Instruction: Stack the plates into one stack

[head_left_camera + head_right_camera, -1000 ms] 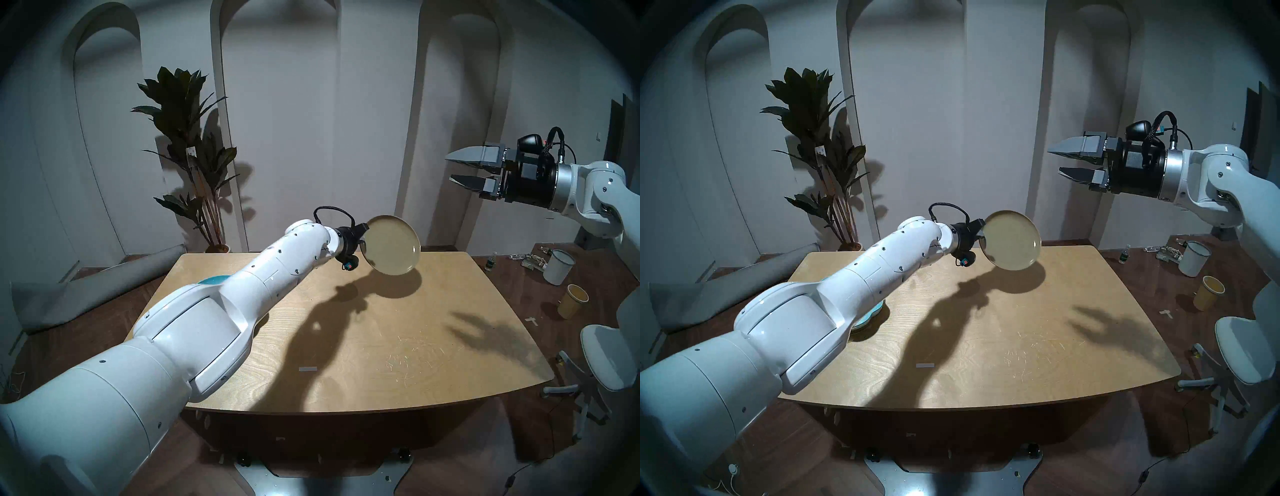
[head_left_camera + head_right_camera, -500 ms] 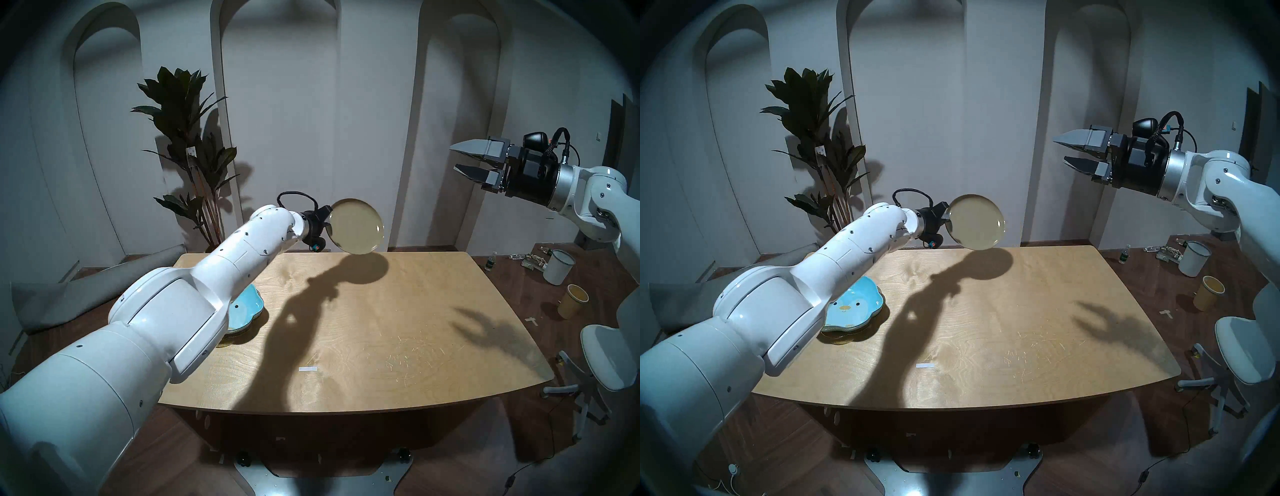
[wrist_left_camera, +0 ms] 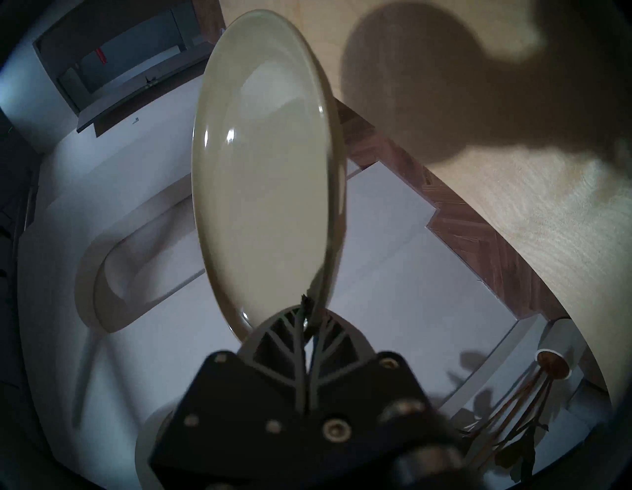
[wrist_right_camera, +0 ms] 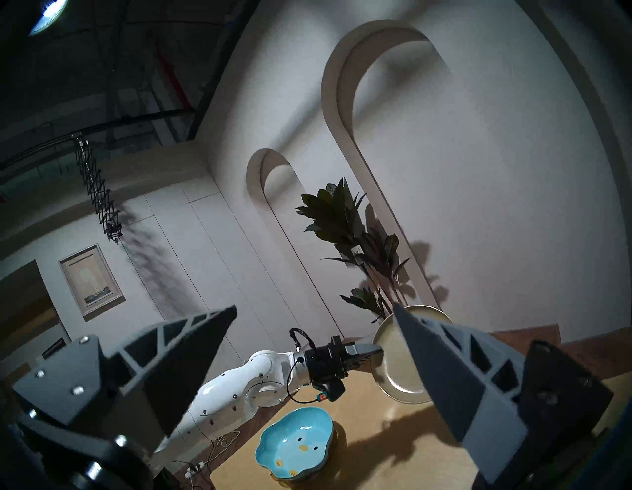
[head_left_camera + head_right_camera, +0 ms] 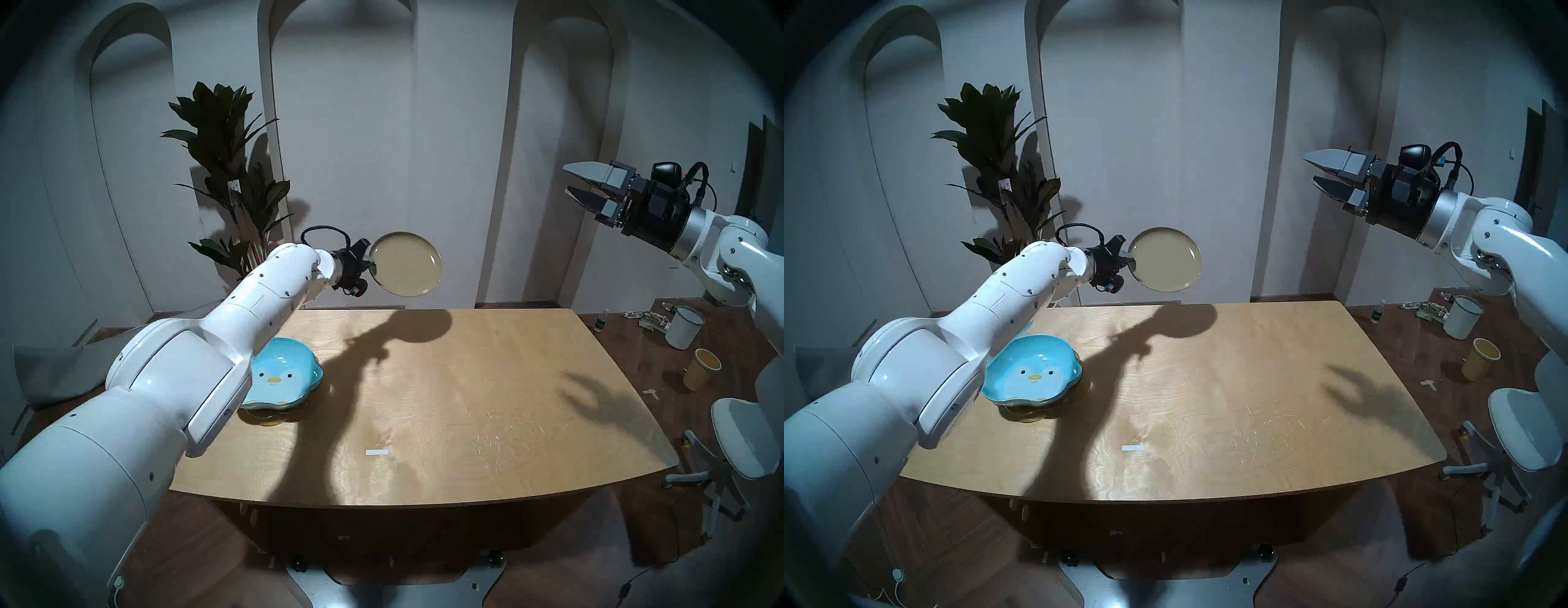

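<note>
The left pincer [image 5: 370,264] was clamped on the near rim of the olive-beige plate [image 5: 406,263], holding it tilted on edge, high above the far side of the counter [image 5: 466,403]. The right pincer [image 5: 570,182] hung with its jaws apart and empty, well off to the right and higher, nowhere near the plates.

The other two plates sat below and behind the left pincer, toward the robot: the blue penguin plate [image 5: 1032,369] on top of the amber glass plate [image 5: 1028,414], of which only the edge showed.

Risks, as I read them:
- Grip was on one thin bit of rim, w/ the whole plate cantilevered out. A fast swing or wrist roll could let it pivot or slip → a drop onto the counter.
- The blue plate was lobed and dished, so an off-centre set-down prob. rocks or slides off.
- Lowering at a tilt could knock the stack sideways on the smooth top.

Surface: pale plywood, scratched at the right, w/ a small white tape strip [image 5: 376,452] near the front. Room: dim, white arched wall panels, a potted plant [image 5: 229,170] beyond the left pincer, cups and clutter on the wood floor at right.
</note>
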You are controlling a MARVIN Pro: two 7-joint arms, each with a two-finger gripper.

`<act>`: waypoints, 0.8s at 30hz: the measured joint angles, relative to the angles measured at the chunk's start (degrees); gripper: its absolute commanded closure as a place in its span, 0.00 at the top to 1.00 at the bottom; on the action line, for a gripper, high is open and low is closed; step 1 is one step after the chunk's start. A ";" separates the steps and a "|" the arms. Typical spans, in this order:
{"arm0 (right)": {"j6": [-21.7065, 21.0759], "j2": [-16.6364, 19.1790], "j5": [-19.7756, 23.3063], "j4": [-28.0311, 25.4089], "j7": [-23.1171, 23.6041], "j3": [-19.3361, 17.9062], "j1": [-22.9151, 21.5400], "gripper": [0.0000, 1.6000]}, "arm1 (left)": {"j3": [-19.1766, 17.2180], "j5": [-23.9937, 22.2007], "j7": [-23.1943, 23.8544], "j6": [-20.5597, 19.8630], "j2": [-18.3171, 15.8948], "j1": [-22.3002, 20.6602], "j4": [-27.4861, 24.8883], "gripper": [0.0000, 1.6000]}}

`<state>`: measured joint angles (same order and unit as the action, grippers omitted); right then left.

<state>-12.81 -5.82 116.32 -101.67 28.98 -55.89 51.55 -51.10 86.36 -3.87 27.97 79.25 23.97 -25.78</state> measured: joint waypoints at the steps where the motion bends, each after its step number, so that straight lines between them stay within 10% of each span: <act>1: 0.47 0.00 -0.04 0.04 0.30 0.06 0.13 1.00 | -0.18 -0.13 -0.19 0.34 -0.26 -0.02 -0.02 0.00; 24: 21.30 -2.09 -0.66 2.17 15.61 2.54 5.90 1.00 | -2.59 -2.28 -7.23 22.11 -13.29 1.08 -0.87 0.00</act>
<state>8.49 -7.91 115.66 -99.50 44.59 -53.36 57.45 -53.69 84.07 -11.10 50.07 65.95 25.05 -26.65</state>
